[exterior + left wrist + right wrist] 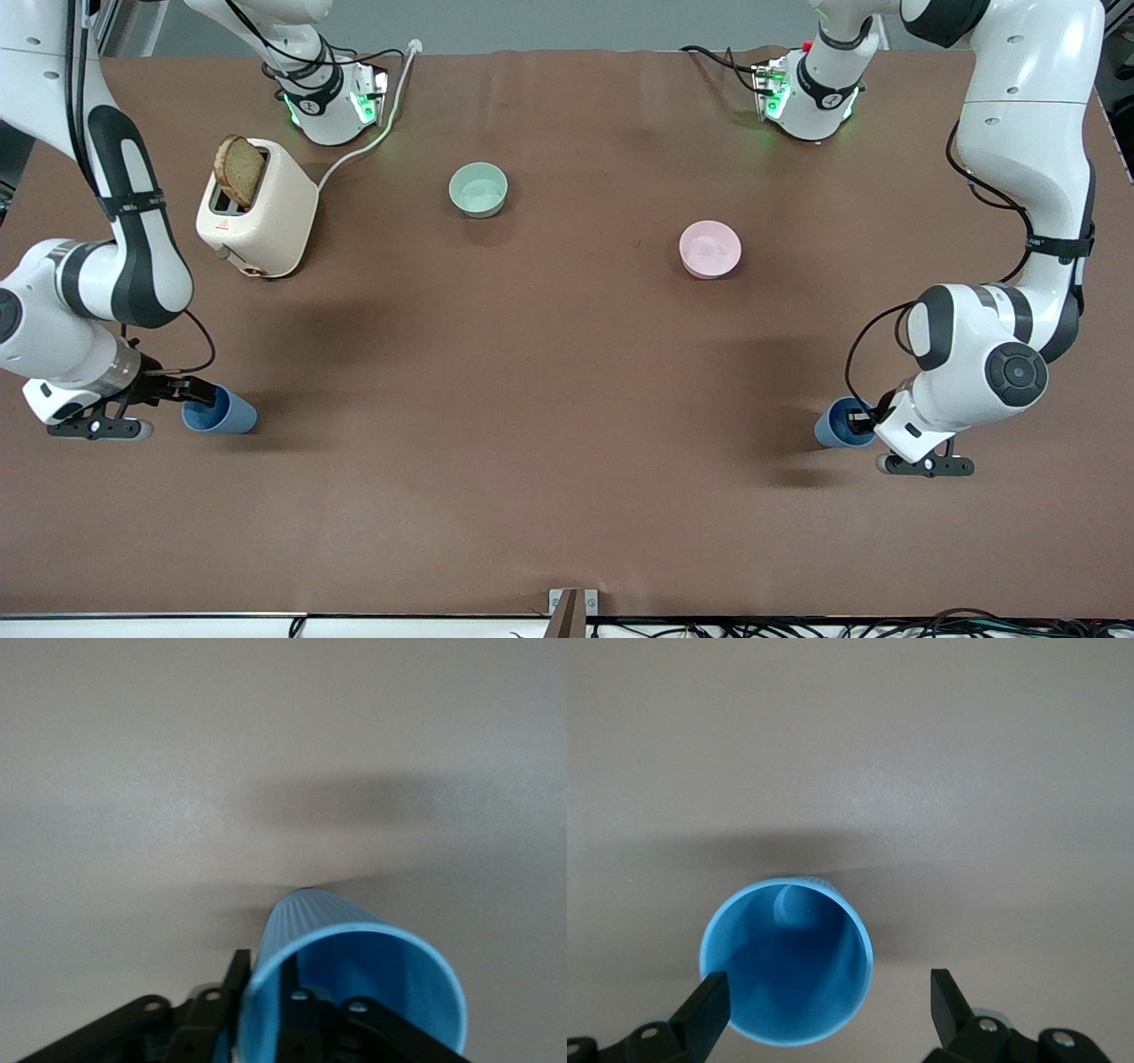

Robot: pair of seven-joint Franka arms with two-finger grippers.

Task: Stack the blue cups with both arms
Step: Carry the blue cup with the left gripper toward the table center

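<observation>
Fingers of the left gripper (266, 1028) pinch one blue cup's (354, 979) rim; right gripper (824, 1010) spread, brown table (567, 399).

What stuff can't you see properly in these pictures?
Left arm's blue cup: front view, the left gripper and wrist cover most of it.
Red mark on the toaster: front view, too small to read.
Bread slice: front view, its lower part sits hidden in the toaster.

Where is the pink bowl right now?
In the front view the pink bowl stands on the table toward the left arm's end, beside and slightly nearer the front camera than the pale green bowl, apart from both blue cups.
</observation>
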